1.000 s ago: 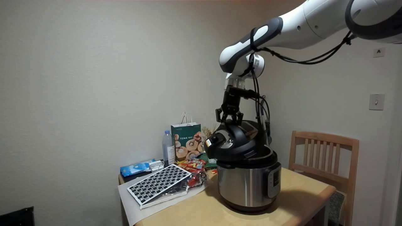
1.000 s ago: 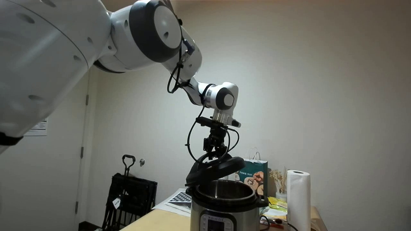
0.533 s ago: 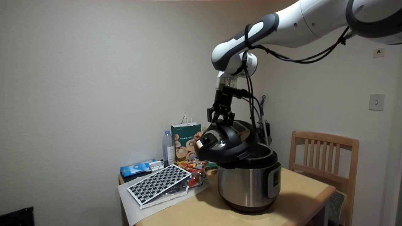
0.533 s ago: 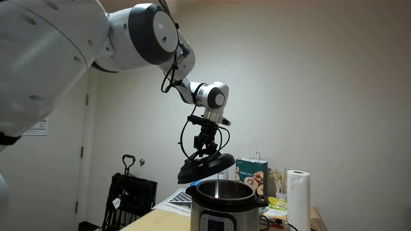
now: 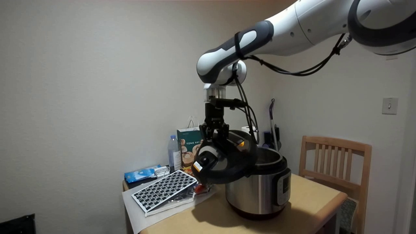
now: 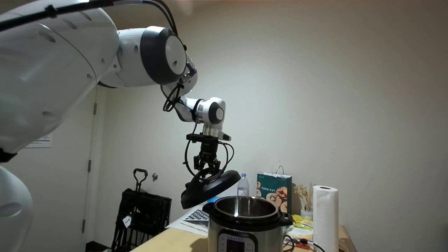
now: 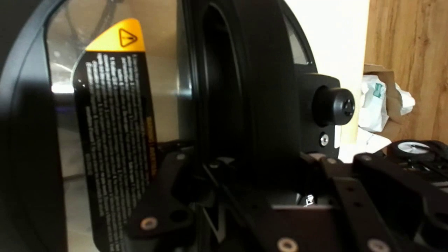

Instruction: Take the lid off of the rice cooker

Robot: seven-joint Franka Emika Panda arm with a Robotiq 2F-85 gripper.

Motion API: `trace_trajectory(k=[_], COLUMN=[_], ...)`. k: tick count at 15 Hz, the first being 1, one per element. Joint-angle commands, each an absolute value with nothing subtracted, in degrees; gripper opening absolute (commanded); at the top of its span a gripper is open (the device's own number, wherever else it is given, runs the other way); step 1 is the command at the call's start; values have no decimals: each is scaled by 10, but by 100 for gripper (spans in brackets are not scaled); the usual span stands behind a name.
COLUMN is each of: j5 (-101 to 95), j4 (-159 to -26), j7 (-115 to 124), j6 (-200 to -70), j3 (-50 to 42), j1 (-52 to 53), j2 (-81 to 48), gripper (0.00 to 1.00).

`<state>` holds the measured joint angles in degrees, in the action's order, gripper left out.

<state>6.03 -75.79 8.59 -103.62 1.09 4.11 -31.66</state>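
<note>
A: What's closest?

B: In the wrist view, the gripper point(image 7: 262, 161). Its fingers are clamped on the arched black handle point(image 7: 269, 80) of the lid point(image 6: 210, 190). Beside the handle there's a dark warning label point(image 7: 113, 122), yellow at one end.

A: And where's the lid itself?

B: Off the rice cooker point(image 5: 252, 195), held in the air and tilted. In an exterior view you can see a gap between it and the cooker's black rim point(image 6: 246, 222), so it's just beside and a bit above.

A: How does the cooker stand?

B: Upright on the table point(image 5: 175, 226), uncovered. You can look in at the metal inner pot point(image 6: 259, 204).

A: What's farther back?

B: In an exterior view, a checkered board point(image 5: 165, 190) over white paper point(image 5: 134, 208), then a blue package point(image 5: 141, 175), a clear bottle point(image 5: 174, 156) and a green paper bag point(image 5: 188, 146), partly hidden by the lid. In an exterior view, a paper towel roll point(image 6: 325, 217) stands near some dried flowers point(image 6: 306, 197).

A: Past the table?

B: A wooden chair point(image 5: 336, 162) behind its corner, a light switch point(image 5: 390, 106) on the wall point(image 5: 81, 97), and, in an exterior view, a folded black frame point(image 6: 145, 210) with a tall handle.
</note>
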Motion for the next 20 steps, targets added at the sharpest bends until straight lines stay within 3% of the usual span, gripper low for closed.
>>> trace_trajectory(k=[1,10,20], j5=[-1,-14,-35], j4=[-711,-724,-587], j7=[79,79,59], j6=[-1004,-1028,-956], j3=[8,17,41], j1=[70,82,151], j2=[-334,-368,-468], gripper=[0,0,0])
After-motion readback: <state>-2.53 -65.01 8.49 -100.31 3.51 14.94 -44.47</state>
